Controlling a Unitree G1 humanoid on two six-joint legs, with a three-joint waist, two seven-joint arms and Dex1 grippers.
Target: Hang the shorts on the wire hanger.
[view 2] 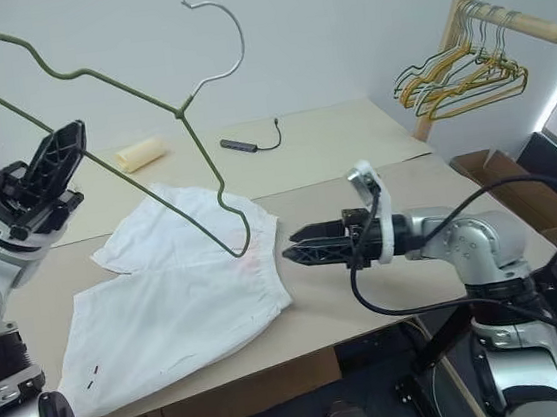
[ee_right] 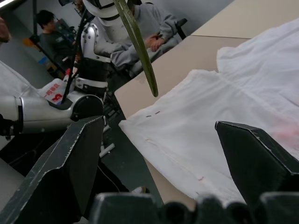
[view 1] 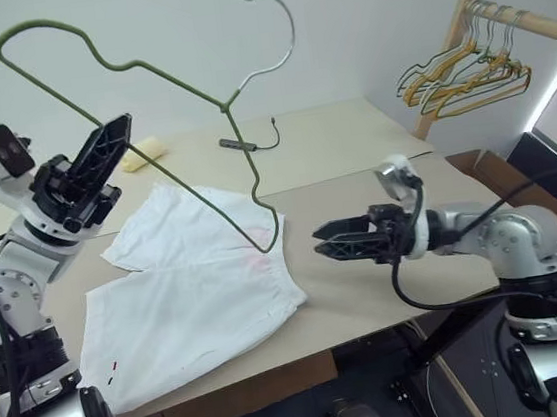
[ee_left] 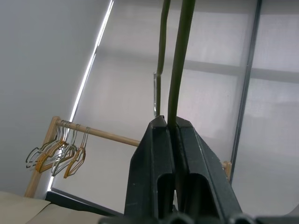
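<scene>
White fabric, the shorts (view 1: 193,294), lies spread flat on the beige counter (view 1: 388,287) at lower left of the head views, none of it on the wire. Up in the upper left, the left gripper (view 1: 108,140) is clamped tight on the olive wire hanger (view 1: 169,176), which is lifted and tilted, hook toward top centre, its lowest bend hanging just over the waistband. At centre right, the right gripper (view 1: 324,239) sits level with its jaws spread wide and holding nothing, just beside the shorts' edge.
</scene>
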